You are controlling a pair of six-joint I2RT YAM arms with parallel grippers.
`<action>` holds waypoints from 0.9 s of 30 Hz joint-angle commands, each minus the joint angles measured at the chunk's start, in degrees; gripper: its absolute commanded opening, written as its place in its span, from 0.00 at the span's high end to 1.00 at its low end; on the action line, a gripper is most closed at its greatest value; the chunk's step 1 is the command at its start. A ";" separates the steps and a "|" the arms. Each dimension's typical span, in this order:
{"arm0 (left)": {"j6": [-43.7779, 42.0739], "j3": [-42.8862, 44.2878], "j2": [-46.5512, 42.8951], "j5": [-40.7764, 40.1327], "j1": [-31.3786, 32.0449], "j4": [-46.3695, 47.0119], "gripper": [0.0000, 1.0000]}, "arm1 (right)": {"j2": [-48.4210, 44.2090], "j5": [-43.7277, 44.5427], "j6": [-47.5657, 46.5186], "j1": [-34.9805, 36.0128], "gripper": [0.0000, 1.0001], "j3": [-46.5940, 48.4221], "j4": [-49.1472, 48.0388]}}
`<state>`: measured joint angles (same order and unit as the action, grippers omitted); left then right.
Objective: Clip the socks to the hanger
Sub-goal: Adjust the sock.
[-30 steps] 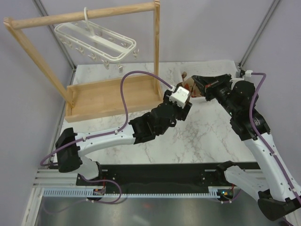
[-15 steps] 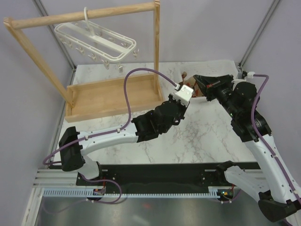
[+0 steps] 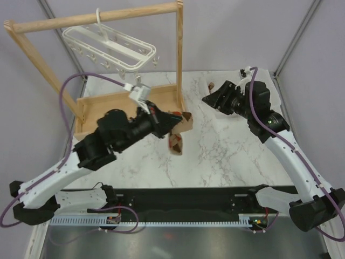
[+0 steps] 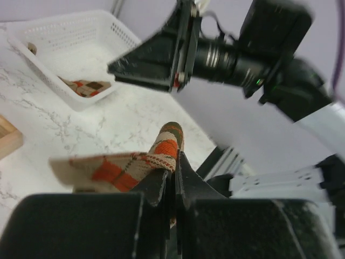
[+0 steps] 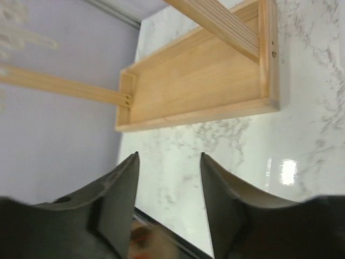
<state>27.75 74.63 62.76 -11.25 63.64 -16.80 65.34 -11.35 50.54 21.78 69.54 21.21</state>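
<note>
Sock one (image 4: 116,168) clamped in left pincer (image 4: 175,162), second sock (image 4: 83,86) in basket (image 4: 64,24); right pincer (image 5: 168,159) open.

The desk (image 3: 226,156) has a white marble top with grey veins. A wooden rack (image 3: 102,103) stands on it with its flat tray base at about 10 o'clock. A white perforated basket (image 4: 54,33) sits at about 2 o'clock.

Top external: high, from near side, looking down, far; whole table (image 3: 232,156) in frame. Left wrist: close, facing right arm (image 4: 291,81), basket (image 4: 64,38) upper left; shares sock (image 4: 156,154) with top. Right wrist: tilted down at rack tray (image 5: 199,81), also in top.
</note>
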 commanded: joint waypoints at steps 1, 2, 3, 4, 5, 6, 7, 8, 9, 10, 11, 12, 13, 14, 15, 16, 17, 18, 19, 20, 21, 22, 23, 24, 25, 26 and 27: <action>16.97 -2.03 -8.68 7.90 -5.78 -5.35 0.98 | -0.22 -7.96 -19.84 0.19 0.39 1.92 1.63; 18.73 -2.12 -9.75 8.78 -6.76 -5.70 0.98 | -0.30 -8.68 -21.96 0.19 0.38 1.83 2.25; 22.23 -1.86 -10.29 10.96 -7.73 -5.79 0.98 | -0.48 -8.77 -26.42 0.19 0.37 1.57 3.21; 24.09 -1.51 -10.81 12.98 -10.17 -5.79 0.98 | -1.35 -9.21 -28.46 0.19 0.36 0.43 3.31; 26.11 -1.24 -11.34 14.48 -11.50 -5.96 0.98 | -1.97 -10.26 -31.27 0.19 0.36 -0.19 3.40; 29.70 -0.46 -11.35 18.06 -14.13 -6.05 0.98 | -2.76 -11.48 -35.73 0.54 0.35 -0.98 2.70; 31.65 -0.02 -11.26 19.75 -15.37 -6.05 0.98 | -4.85 -13.06 -38.13 0.80 0.35 -3.33 1.82; 33.67 0.51 -11.08 21.77 -16.69 -6.23 0.98 | -5.92 -16.39 -39.98 0.98 0.35 -4.49 0.42; 37.78 0.52 -10.91 25.36 -17.83 -6.23 0.98 | -6.97 -18.51 -42.09 2.11 0.24 -5.28 -1.68; 40.17 0.43 -10.82 26.96 -19.85 -6.32 0.98 | -8.81 -19.22 -45.33 2.91 0.19 -6.33 -2.74; 42.72 0.17 -10.73 28.37 -20.82 -6.58 0.98 | -9.78 -19.41 -46.49 4.05 0.19 -6.95 -4.41; 47.44 -0.62 -10.73 30.91 -22.31 -6.67 0.98 | -10.84 -19.15 -47.63 6.23 0.19 -7.66 -8.78; 50.18 -1.24 -10.82 32.15 -23.02 -6.58 0.98 | -12.07 -19.23 -48.95 7.13 0.18 -8.71 -11.17; 52.56 -2.72 -10.91 33.29 -23.64 -6.32 0.98 | -12.08 -20.71 -50.01 8.18 0.18 -8.54 -12.58; 56.85 -3.61 -11.25 34.96 -24.34 -5.01 0.98 | -11.91 -21.42 -51.93 10.45 0.19 -8.11 -14.34; 58.98 -4.31 -11.52 35.58 -24.61 -4.91 0.98 | -11.82 -21.60 -55.43 11.87 0.21 -8.36 -16.10; 62.48 -5.54 -11.70 35.94 -24.87 -4.91 0.98 | -11.82 -21.43 -57.55 13.27 0.21 -8.89 -17.94; 64.34 -6.24 -11.96 36.55 -24.96 -4.82 0.98 | -11.64 -19.34 -59.66 15.81 0.21 -9.33 -20.66; 66.28 -7.03 -12.48 36.82 -24.96 -4.82 0.98 | -10.77 -18.80 -62.38 17.05 0.23 -9.33 -20.86; 70.21 -8.61 -12.66 37.17 -24.96 -4.91 0.98 | -10.15 -19.14 -66.85 18.20 0.24 -8.72 -20.77; 71.82 -9.23 -12.84 38.04 -24.96 -4.82 0.98 | -8.93 -20.10 -68.46 20.30 0.25 -7.06 -19.38; 73.05 -9.76 -13.19 38.31 -24.96 -4.82 0.98 | -8.31 -20.72 -69.69 21.19 0.28 -6.53 -19.37; 73.85 -10.12 -13.19 38.32 -24.96 -4.82 0.98 | -7.78 -21.51 -71.53 22.68 0.30 -5.91 -19.80; 74.46 -10.21 -13.45 38.14 -24.96 -4.82 0.98 | -6.73 -21.78 -71.81 23.48 0.30 -4.77 -19.89; 75.17 -10.21 -13.80 37.88 -24.96 -4.65 0.98 | -6.28 -21.52 -72.07 24.01 0.31 -4.33 -19.89; 75.69 -9.77 -13.98 37.62 -24.96 -4.65 0.98 | -6.10 -21.26 -73.47 24.62 0.31 -4.15 -18.85; 75.96 -9.42 -14.24 36.66 -24.96 -4.82 0.98 | -6.28 -21.17 -74.27 25.50 0.31 -4.84 -18.23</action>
<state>96.55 64.12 50.41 23.53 38.96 -22.79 58.98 -30.85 -16.45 45.71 62.46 4.43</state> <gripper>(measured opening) 0.045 0.694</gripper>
